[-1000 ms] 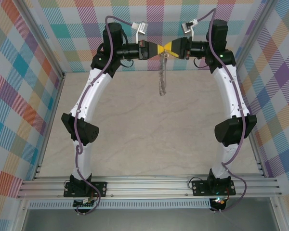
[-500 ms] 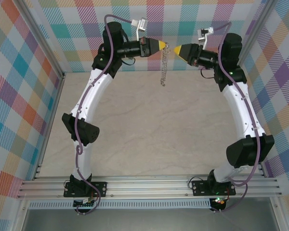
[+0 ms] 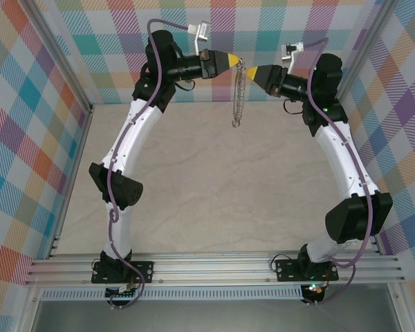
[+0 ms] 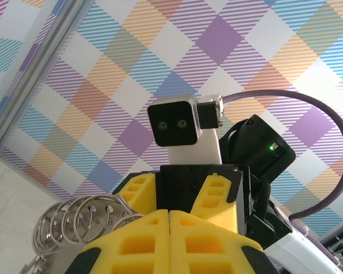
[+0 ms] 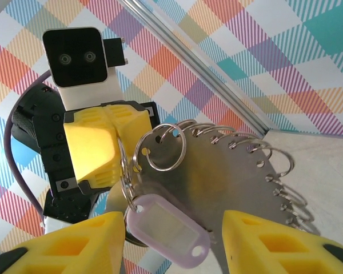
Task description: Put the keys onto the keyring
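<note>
The keyring is a flat metal disc edged with several split rings. My left gripper is shut on its upper edge, and it hangs edge-on as a chain-like strip above the table. Left fingers pinch the disc's left rim. The key, a pale lilac tag-like head, dangles from a split ring beside those fingers. My right gripper is open, fingers either side of the lilac head without touching it. In the left wrist view my shut gripper has rings poking out left.
Both arms reach high toward the checked back wall. The beige table lies far below the hanging ring. Side walls and aluminium rails frame the workspace. The right gripper faces the left one closely.
The grippers were touching a second ago. The right arm pulled back to the right, then edged in again. The left gripper lifted slightly with the keyring hanging from it.
</note>
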{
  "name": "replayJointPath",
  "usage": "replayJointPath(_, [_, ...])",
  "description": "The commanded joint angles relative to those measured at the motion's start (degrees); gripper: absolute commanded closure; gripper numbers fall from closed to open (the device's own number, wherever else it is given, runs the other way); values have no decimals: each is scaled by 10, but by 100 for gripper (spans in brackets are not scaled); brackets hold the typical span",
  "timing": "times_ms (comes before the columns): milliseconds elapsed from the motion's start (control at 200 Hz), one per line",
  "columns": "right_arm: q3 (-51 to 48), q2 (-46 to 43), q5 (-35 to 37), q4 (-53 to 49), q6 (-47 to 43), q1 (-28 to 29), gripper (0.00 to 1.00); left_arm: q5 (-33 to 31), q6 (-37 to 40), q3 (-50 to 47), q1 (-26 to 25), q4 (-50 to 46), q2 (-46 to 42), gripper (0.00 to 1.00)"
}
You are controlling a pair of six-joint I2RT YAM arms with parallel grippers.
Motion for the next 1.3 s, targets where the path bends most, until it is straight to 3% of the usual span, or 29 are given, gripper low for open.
replayJointPath(0, [24, 5, -2, 33, 8, 5, 52, 2, -7, 18, -7, 33, -27, 100])
replayJointPath(465, [55, 21, -16, 33, 8, 20, 63, -2, -6, 17, -8, 32, -26, 100])
replayJointPath(780, [56, 10, -16, -17, -26, 25, 100, -17, -3, 18, -8, 26, -27, 100])
replayJointPath(1050, [64, 0, 30, -76, -60, 41, 100, -41, 3, 17, -8, 13, -30, 100])
replayJointPath(1295, [78, -1, 121, -130, -59, 66, 100, -86, 56, 16, -19, -44, -40, 100])
